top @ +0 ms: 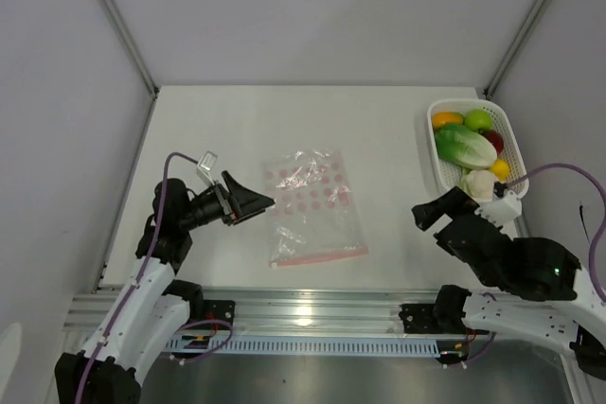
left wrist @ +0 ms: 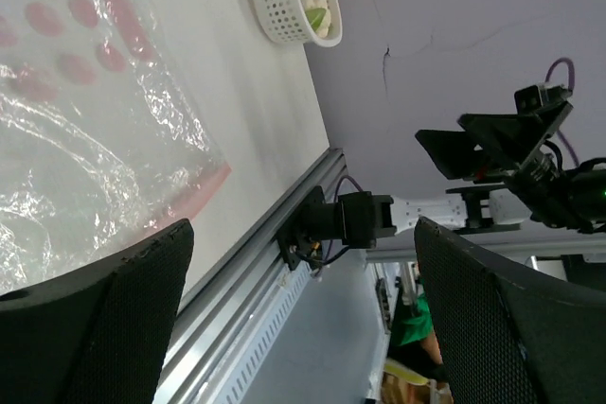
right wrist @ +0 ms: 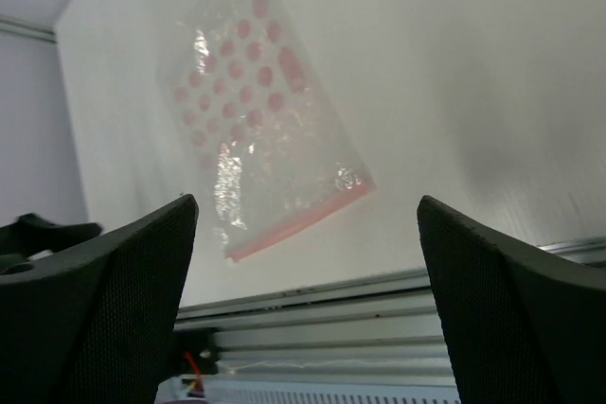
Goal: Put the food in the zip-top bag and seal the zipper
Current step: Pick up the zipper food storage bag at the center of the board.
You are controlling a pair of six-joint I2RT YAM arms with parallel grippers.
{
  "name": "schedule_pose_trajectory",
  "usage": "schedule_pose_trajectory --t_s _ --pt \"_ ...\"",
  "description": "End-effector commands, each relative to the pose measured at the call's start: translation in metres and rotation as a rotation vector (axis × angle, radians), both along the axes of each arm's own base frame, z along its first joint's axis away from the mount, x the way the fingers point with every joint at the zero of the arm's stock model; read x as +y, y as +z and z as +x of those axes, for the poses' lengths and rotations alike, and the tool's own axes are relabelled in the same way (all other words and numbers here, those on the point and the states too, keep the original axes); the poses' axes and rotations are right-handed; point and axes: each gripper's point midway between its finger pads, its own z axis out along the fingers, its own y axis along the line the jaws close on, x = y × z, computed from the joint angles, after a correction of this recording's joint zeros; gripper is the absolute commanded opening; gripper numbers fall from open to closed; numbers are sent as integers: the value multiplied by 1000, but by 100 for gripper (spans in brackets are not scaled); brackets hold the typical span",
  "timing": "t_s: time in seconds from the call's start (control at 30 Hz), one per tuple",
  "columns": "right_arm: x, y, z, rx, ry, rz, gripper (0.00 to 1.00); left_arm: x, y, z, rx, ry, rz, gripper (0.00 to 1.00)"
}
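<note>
Both my grippers open and empty, with the bag flat on the table and the food in its basket.

My left gripper hangs just beside the zip-top bag, at its 9 o'clock side, fingers spread wide and holding nothing. My right gripper sits at the bag's 3 o'clock, well apart from it, fingers likewise spread and empty. The bag lies crinkled on the white table, and its pink zipper runs along the 6 o'clock edge, nearest my bases. The food – cabbage, apples, orange and yellow fruits, a white piece – fills the white mesh basket at the bag's 2 o'clock.
</note>
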Motion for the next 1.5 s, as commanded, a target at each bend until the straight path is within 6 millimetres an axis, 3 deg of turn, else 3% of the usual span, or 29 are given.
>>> schedule_pose_trajectory --t_s 0.0,0.07,0.1,0.13,0.23,0.33,0.47,0.6,0.8,0.87,0.9,0.93,1.03,1.37,1.47 --pt "-15 -15 -3 55 10 -212 99 5 45 -4 -202 4 33 99" --pt "3 -18 -1 47 107 -244 99 10 52 -10 -240 24 72 100" --pt "25 -5 5 -14 151 -158 99 14 56 -6 -256 64 84 99" --pt "40 -17 2 -7 233 -153 99 15 58 -7 -258 86 72 100" --pt "66 -10 2 -72 307 -8 99 17 64 -11 -261 117 5 100" --pt "87 -31 3 -20 349 49 99 11 77 -19 -337 66 -71 99" --pt "129 -80 -1 133 477 135 99 9 82 -26 -412 29 -51 100" --pt "157 -89 0 136 542 249 97 11 85 -31 -435 27 -17 99" --pt "164 -99 8 134 475 388 92 17 84 -34 -484 49 69 99" --pt "161 -111 6 157 428 425 89 20 87 -35 -508 61 104 98" --pt "164 -106 4 133 432 469 88 21 86 -36 -515 65 116 96" --pt "160 -122 3 149 404 472 84 22 86 -37 -534 64 131 94" --pt "164 -126 -2 145 370 549 77 24 88 -38 -565 69 147 91" --pt "177 -150 -16 174 300 553 75 22 82 -33 -570 55 189 86" --pt "180 -146 -13 127 274 598 73 20 81 -32 -568 50 190 84"
